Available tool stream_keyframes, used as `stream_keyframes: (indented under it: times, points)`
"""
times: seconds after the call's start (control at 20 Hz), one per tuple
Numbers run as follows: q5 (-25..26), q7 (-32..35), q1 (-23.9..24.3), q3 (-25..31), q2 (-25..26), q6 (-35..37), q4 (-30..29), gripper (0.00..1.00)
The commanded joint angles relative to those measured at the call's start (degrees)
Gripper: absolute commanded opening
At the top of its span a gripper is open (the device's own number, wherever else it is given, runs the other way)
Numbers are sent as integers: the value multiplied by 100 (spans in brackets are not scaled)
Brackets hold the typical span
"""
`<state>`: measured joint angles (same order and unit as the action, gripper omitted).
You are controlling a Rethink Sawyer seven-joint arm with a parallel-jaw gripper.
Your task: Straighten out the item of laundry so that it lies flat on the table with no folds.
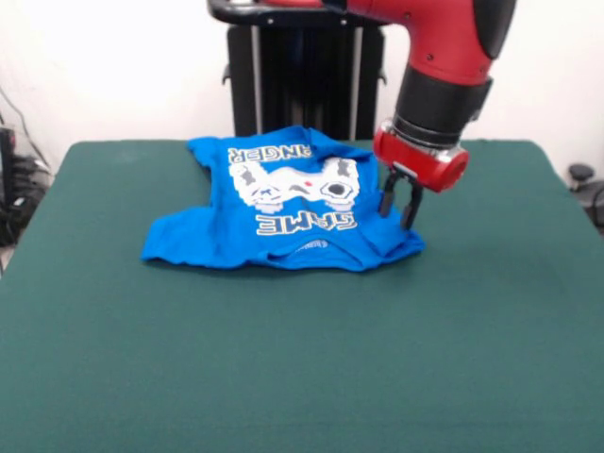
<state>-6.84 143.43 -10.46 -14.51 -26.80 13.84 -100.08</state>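
Green felt covers a wide table (283,368), set against a pale wall with a dark stand behind it. Over the right part of the cloth the claw (401,209) is held pointing down from the red arm (444,66), its two black fingers (388,196) parted a little, with green felt visible between them. The tips are seen at the right edge of the blue T-shirt (283,203); whether any fabric is pinched between them cannot be told, and nothing appears lifted. This spot seems chosen because the right sleeve is bunched and tucked there, so a pull outward from that edge would probably open it. The shirt is laid on the far half of the table, near its middle, print side up, with the lettering upside down from this side. Its far hem is folded over, so part of the lower word is hidden, and its left sleeve is rumpled. The straightening is judged unfinished.
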Motion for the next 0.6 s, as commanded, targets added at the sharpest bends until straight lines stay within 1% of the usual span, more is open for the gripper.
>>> stream_keyframes:
  times: [0.05, 0.25, 0.5, 0.55, 0.6]
  points:
    - [-348, 877, -54, 250, 293, 198, 153, 0]
    - [-395, 923, -13, 300, 390, 68, 176, 0]
    - [-352, 934, -91, 100, 534, -56, 261, 0]
    - [-330, 937, -129, 22, 569, -86, 291, 100]
    - [-342, 958, -143, -7, 587, -78, 301, 100]
